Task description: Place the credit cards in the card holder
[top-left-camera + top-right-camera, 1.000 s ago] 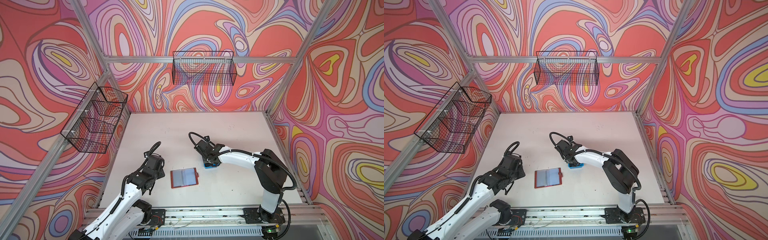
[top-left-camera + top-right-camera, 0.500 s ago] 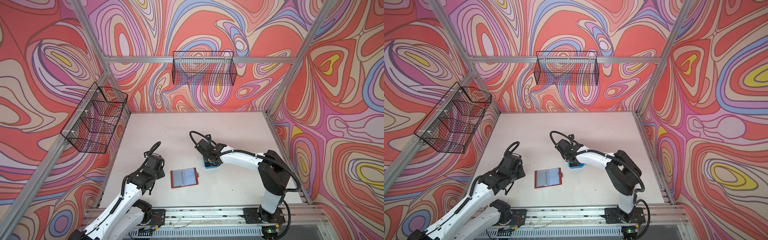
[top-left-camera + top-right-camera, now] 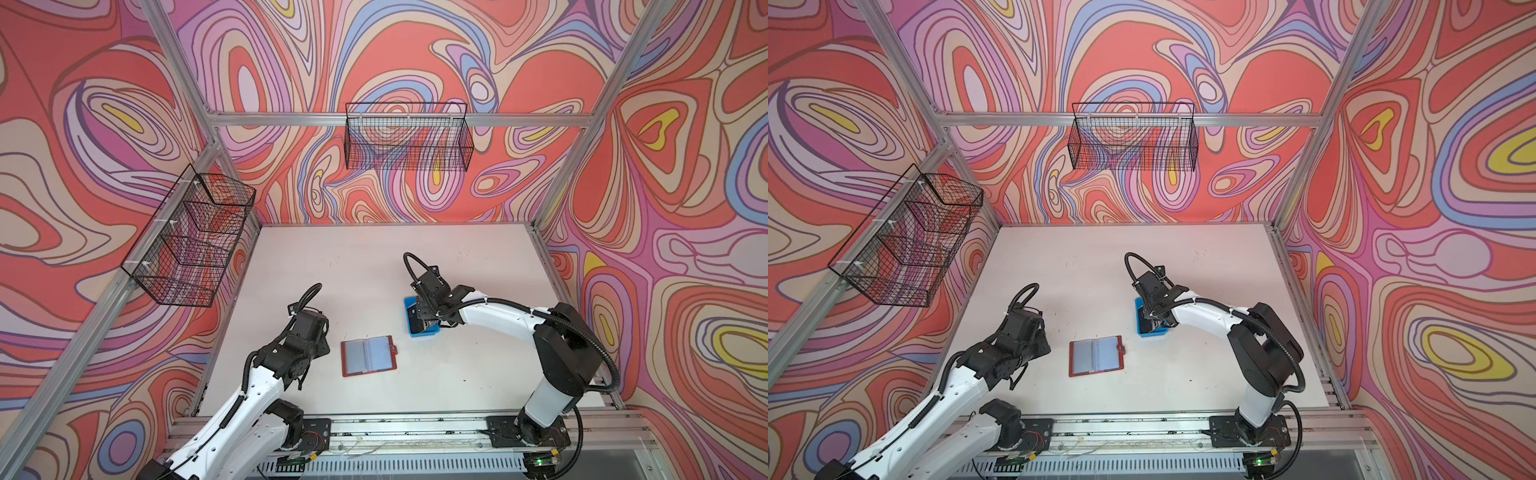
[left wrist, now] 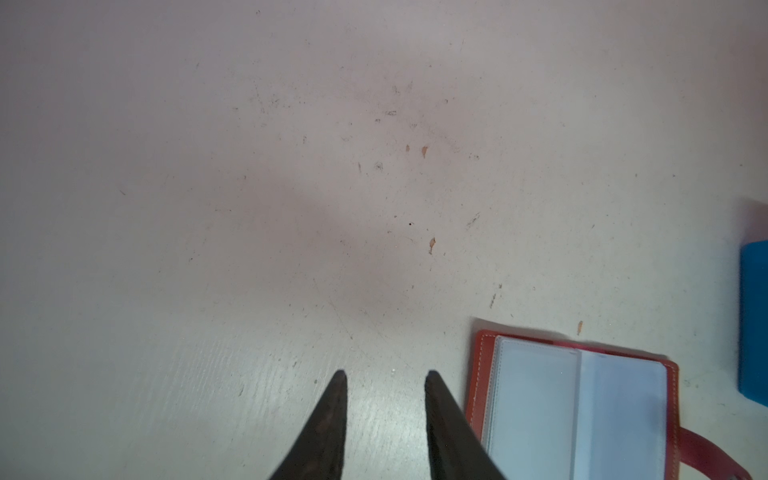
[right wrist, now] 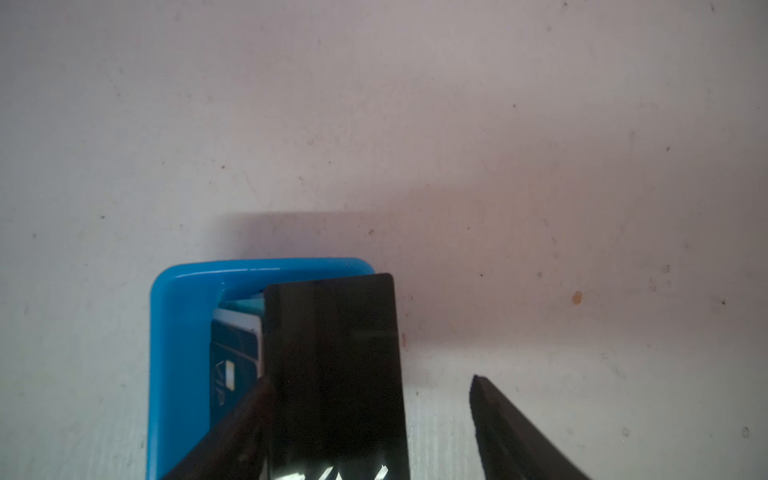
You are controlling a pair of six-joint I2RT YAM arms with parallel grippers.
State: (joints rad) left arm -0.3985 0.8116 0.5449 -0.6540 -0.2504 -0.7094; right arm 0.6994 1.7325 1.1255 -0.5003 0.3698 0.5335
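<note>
Right gripper (image 5: 370, 378) is down over the small blue plastic tray (image 5: 183, 332), and we see its jaws spread wide: one finger (image 5: 241, 428) lies against a long edge of the glossy black credit card (image 5: 332, 365), while its partner stands clear of the card with bare worktop between. Nothing is clamped. That black card lies askew on top, one long side hanging out past the tray's rim. Its long axis runs the way the fingers point, roughly along the tray's length. Under it we catch a dark teal credit card (image 5: 235, 357) with a white border and pale lettering, inside the tray.

In both top views the tray (image 3: 428, 331) sits near the middle of the white worktop (image 3: 332, 257), long axis running front to back.

Over to the red-brown leather-look card holder (image 3: 368, 356): it lies open and flat, greyish clear sleeves up, close to the front edge and a touch left of centre, apart from the tray. Its spine runs front to back, so the opened spread stretches along the front edge, snap tab poking toward the right edge.

Left gripper (image 4: 384, 372) hovers just beside the holder's left side, jaws partly parted, nothing between them.
</note>
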